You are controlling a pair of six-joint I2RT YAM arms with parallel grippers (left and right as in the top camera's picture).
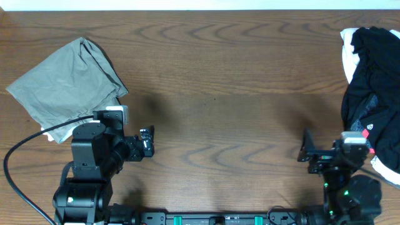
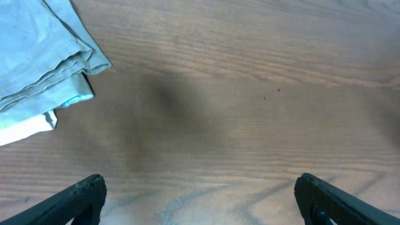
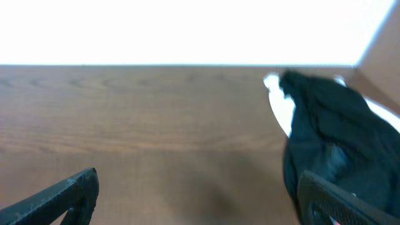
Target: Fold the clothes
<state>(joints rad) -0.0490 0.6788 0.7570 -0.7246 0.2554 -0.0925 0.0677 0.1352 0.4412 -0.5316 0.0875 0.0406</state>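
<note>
Here left hand (image 2: 200,190) hovers, jaws wide

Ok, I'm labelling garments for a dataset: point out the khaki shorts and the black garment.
khaki shorts (image 1: 65,87), overhead view, middle of the folded cloth.
black garment (image 1: 375,87), overhead view, centre of the dark heap.

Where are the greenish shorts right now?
In the overhead view the shorts lie folded at far left, just beyond the left arm, across from the black clothes pile.
</note>
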